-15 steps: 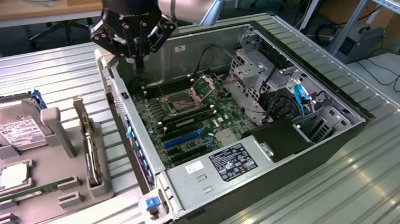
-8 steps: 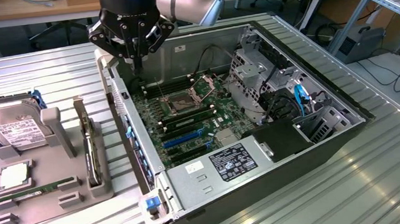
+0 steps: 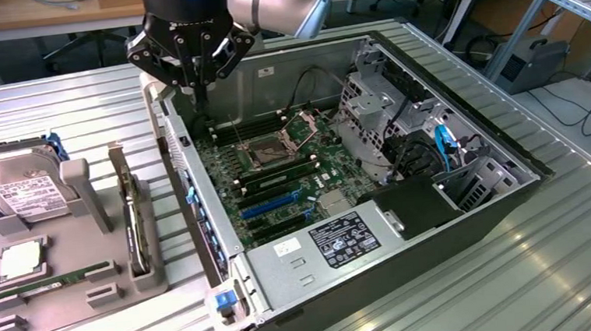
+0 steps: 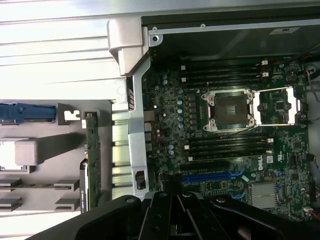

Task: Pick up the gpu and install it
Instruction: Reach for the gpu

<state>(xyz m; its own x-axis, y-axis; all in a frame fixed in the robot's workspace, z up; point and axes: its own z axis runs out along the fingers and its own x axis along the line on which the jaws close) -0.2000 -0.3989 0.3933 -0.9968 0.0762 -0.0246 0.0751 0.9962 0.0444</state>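
The gpu (image 3: 130, 216) stands on its long edge in a slot of the grey holder tray (image 3: 107, 292), to the exterior view's left of the open computer case (image 3: 435, 226). In the wrist view the gpu (image 4: 92, 150) appears as a thin green strip with a dark lower part. My gripper (image 3: 204, 102) hangs above the far corner of the case, over the motherboard's (image 3: 275, 175) edge, well apart from the gpu. Its fingers are shut with nothing between them. In the wrist view the gripper (image 4: 172, 215) is a closed black shape over the board.
The tray also carries a silver hard drive (image 3: 22, 192), a CPU (image 3: 21, 263) and a narrow RAM stick (image 3: 48, 280). Inside the case are an open CPU socket (image 4: 227, 110), blue card slots (image 4: 215, 176), a drive cage (image 3: 375, 105) and cables. The case's side rail (image 4: 137, 130) separates tray and board.
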